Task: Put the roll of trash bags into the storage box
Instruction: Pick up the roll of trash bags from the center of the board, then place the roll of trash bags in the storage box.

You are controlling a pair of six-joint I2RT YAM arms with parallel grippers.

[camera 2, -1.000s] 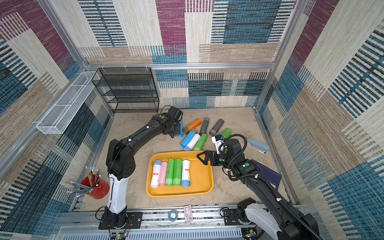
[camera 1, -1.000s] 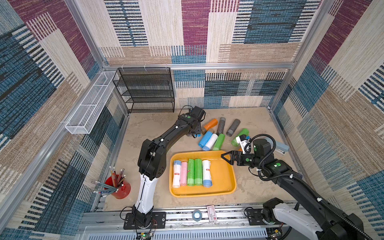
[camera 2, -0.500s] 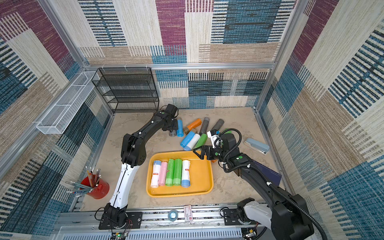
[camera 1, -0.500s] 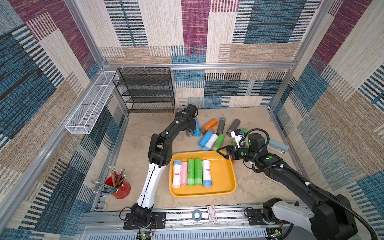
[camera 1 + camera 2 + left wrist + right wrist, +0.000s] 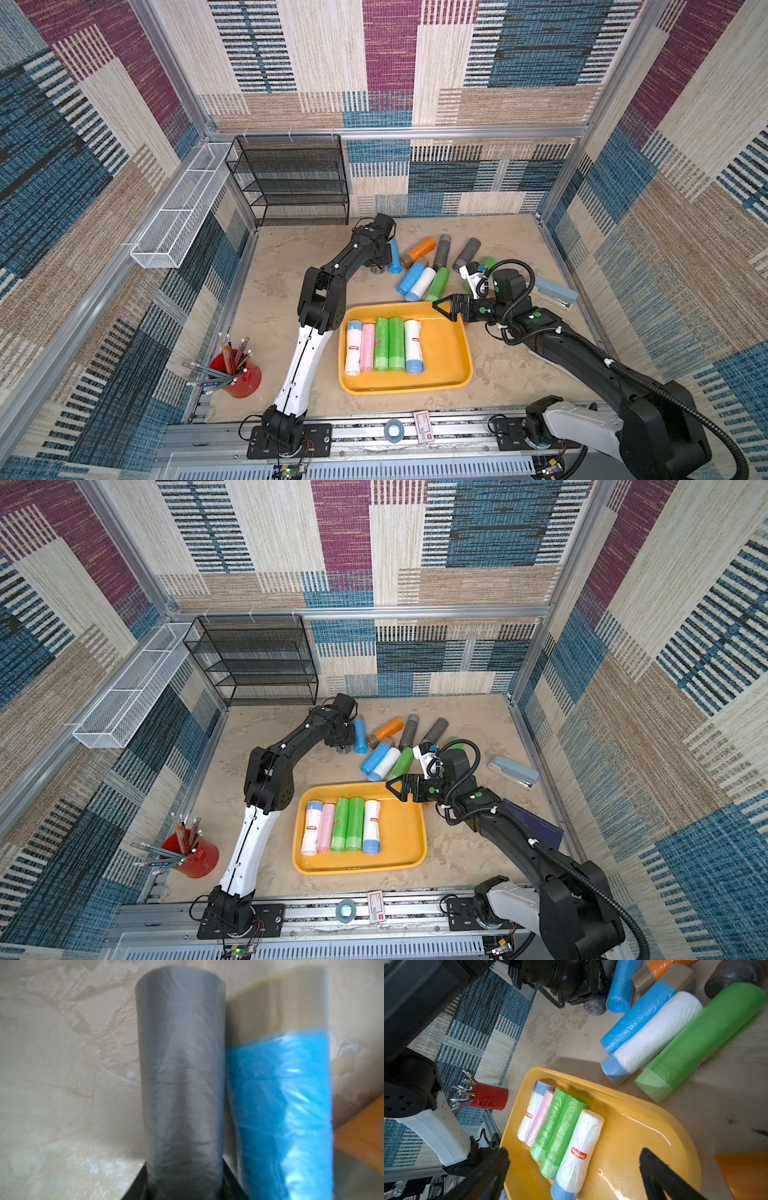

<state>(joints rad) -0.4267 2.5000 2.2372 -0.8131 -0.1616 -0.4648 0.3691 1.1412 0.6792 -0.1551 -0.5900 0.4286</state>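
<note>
A grey roll of trash bags [image 5: 180, 1074] lies at the back of the table beside a blue roll [image 5: 394, 257]. My left gripper [image 5: 380, 259] is shut on it, a black finger [image 5: 137, 1184] against each side. Its end [image 5: 593, 1006] pokes out under the gripper. The storage box [image 5: 449, 357], a yellow tray, holds several rolls side by side: white, pink and green. Above the tray's far right corner my right gripper [image 5: 444, 309] hangs open and holds nothing, its fingers [image 5: 654, 1169] spread wide.
Several loose rolls [image 5: 424, 282] lie behind the tray: light blue, white, green, orange, grey. A black mesh rack [image 5: 295, 183] and a white wire basket [image 5: 178, 216] line the back left. The red pencil cup [image 5: 237, 376] stands front left and a stapler [image 5: 555, 291] lies at the right.
My left gripper has come down beside the blue roll and its jaws have narrowed onto the grey roll. The right gripper has shifted a little to the left over the tray's corner.
</note>
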